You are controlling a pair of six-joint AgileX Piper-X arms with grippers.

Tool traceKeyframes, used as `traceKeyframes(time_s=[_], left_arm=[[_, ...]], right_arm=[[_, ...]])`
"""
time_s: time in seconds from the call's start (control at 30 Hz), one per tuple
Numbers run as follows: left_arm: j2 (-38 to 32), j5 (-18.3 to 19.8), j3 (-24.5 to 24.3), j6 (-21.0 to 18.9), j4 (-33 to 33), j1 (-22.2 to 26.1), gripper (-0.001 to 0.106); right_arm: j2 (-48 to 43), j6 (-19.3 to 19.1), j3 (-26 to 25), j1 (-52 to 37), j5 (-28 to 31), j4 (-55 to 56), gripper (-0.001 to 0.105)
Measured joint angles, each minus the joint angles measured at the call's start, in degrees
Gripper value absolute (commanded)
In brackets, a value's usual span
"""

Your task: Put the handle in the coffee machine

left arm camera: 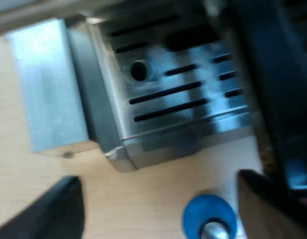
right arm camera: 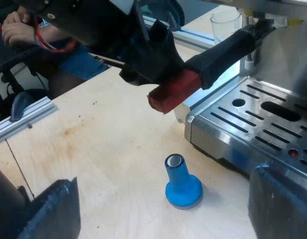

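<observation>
The holder's dark handle (right arm camera: 228, 47) slopes out from under the espresso machine's front, and its red end (right arm camera: 173, 92) hangs over the table. My left gripper (right arm camera: 153, 59) is right at that red end. In the left wrist view my left gripper (left arm camera: 158, 179) is open, and a blurred dark bar (left arm camera: 273, 84), apparently the handle, lies along one finger. Below it are the slotted drip tray (left arm camera: 173, 94) and the blue tamper (left arm camera: 208, 219). My right gripper (right arm camera: 163, 179) is open and holds nothing, above the tamper (right arm camera: 183, 191), which stands upright on the wooden table.
The drip tray (right arm camera: 253, 114) juts out beside the tamper. A measuring glass (right arm camera: 226, 22) stands beyond the handle. A metal block (left arm camera: 49, 84) sits against the machine's base. A person's hand (right arm camera: 14, 30) and leg (right arm camera: 83, 62) are past the table edge, near an aluminium rail (right arm camera: 24, 112).
</observation>
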Motion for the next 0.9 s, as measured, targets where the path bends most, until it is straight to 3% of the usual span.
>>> traceKeyframes(time_s=[0.3,0.47,0.63,0.67,0.73,0.8,0.9], left_arm=[[0.0,-0.8,-0.4,5.1,0.9,-0.1,0.077],[-0.8,-0.6,-0.5,5.9,1.1,-0.1,0.077],[-5.4,8.4,-0.5,8.0,1.0,2.6,0.077],[-6.9,13.1,-0.7,8.9,0.1,3.7,0.077],[-8.7,18.4,-0.8,9.9,-0.2,5.1,0.077],[-11.3,20.8,-0.9,11.5,-0.1,7.7,0.077],[-14.1,21.5,-1.0,14.5,1.1,11.1,0.077]], right_arm=[[0.0,0.4,0.0,0.0,1.9,0.0,0.071],[0.0,1.1,0.0,0.0,1.9,0.0,0.071],[0.0,1.1,0.0,0.0,2.6,0.0,0.071],[0.0,1.1,0.0,0.0,3.5,0.0,0.071],[0.0,1.1,0.0,0.0,4.6,0.0,0.071],[0.0,1.1,0.0,0.0,5.0,0.0,0.071],[0.0,1.1,0.0,0.0,5.1,0.0,0.071]])
